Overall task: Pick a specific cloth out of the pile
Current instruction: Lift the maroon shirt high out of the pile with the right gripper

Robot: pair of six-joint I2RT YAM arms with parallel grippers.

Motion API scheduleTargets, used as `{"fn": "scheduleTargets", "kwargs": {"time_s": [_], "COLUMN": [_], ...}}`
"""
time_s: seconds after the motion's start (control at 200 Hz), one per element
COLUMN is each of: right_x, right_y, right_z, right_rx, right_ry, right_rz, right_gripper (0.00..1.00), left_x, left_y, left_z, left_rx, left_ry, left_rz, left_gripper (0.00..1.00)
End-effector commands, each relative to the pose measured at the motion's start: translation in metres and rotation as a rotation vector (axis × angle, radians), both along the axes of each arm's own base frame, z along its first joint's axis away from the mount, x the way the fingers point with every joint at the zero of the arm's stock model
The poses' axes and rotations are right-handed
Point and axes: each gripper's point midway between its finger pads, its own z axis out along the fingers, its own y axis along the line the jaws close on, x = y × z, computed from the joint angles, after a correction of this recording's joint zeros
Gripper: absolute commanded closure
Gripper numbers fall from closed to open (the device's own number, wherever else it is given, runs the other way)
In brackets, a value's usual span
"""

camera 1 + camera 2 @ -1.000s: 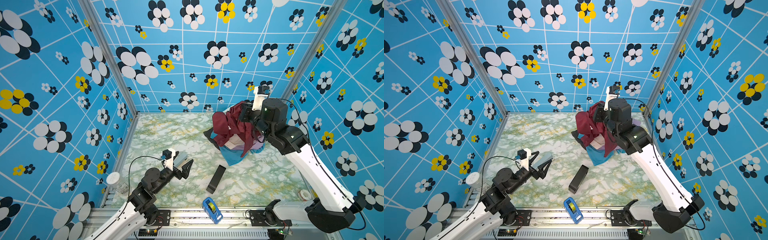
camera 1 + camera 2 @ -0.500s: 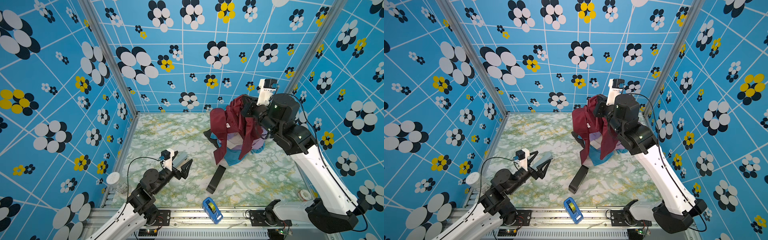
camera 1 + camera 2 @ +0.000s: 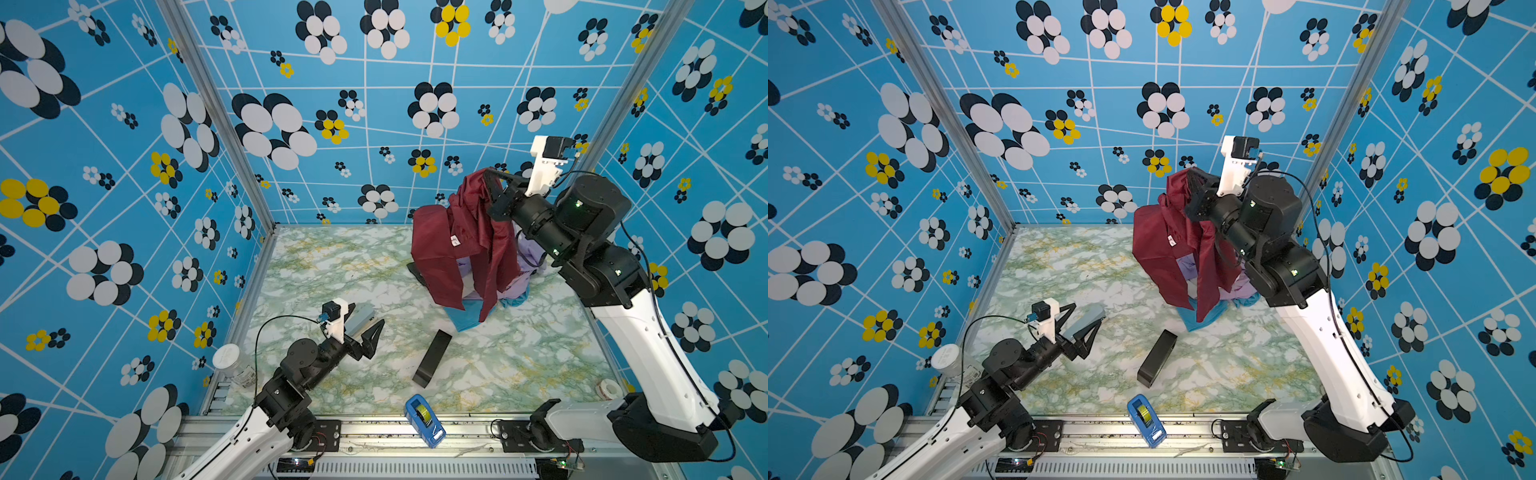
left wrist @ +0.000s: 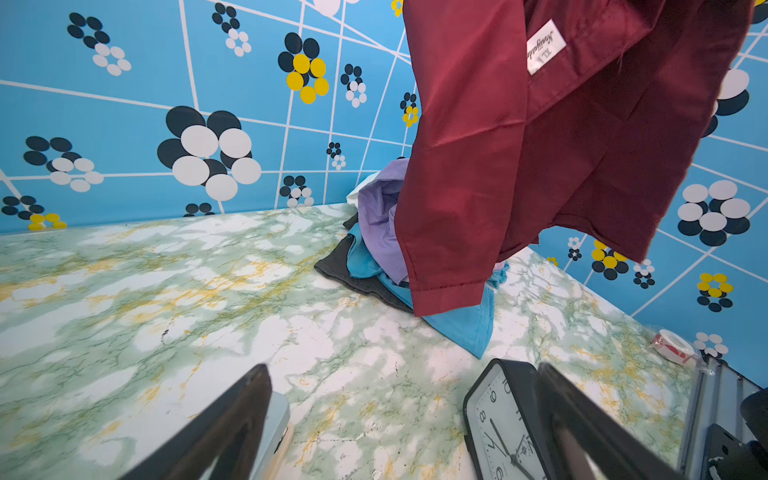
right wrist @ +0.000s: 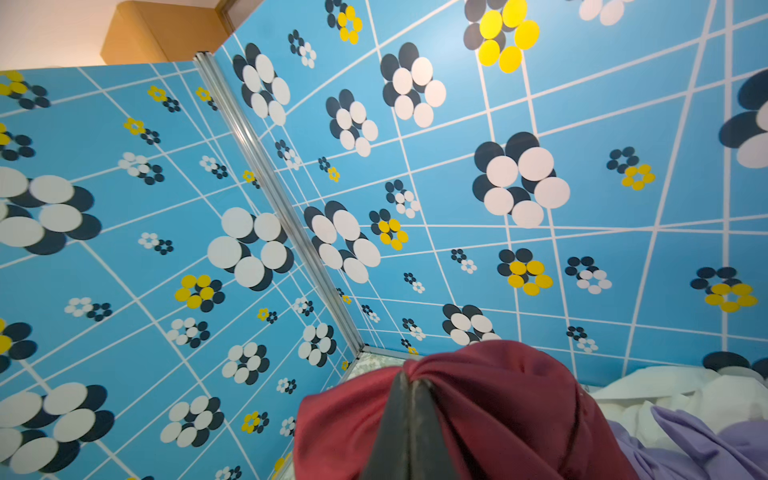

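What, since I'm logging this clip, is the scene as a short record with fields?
right gripper: shut on the maroon shirt, raised high
maroon shirt: hanging over the pile; whether its lowest hem touches the pile is unclear
left gripper: open, empty, low over the table
table items: black clock, blue tape dispenser, tape roll
task status: shirt lifted, not yet set aside
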Motion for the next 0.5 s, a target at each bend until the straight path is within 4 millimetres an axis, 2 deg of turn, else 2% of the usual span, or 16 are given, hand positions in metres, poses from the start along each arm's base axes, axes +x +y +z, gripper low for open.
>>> {"fn": "scheduleTargets", "kwargs": {"time_s": [0.0, 0.34, 0.495], "right_x": [-0.013, 0.0, 0.012], "right_y": [0.018, 0.057, 0.08], "right_z": [0.033, 0.041, 0.04], "right_rx": [0.078, 0.127, 0.16], "right_ry": [-0.073, -0.043, -0.016], "right_rz": [0.124, 0.286, 0.371], "right_gripper": [1.0, 1.0, 1.0], "left_x": [0.003, -0.003, -0.006], "left_y": [0.006, 0.015, 0.019], "left_z": [0.0, 0.001, 0.0], "left_rx": [-0.012, -0.007, -0.005], "left_ry": [-0.011, -0.02, -0.025], "left_rz": [0.033, 0.048, 0.054], "left_gripper": [0.01, 0.01, 0.01]}}
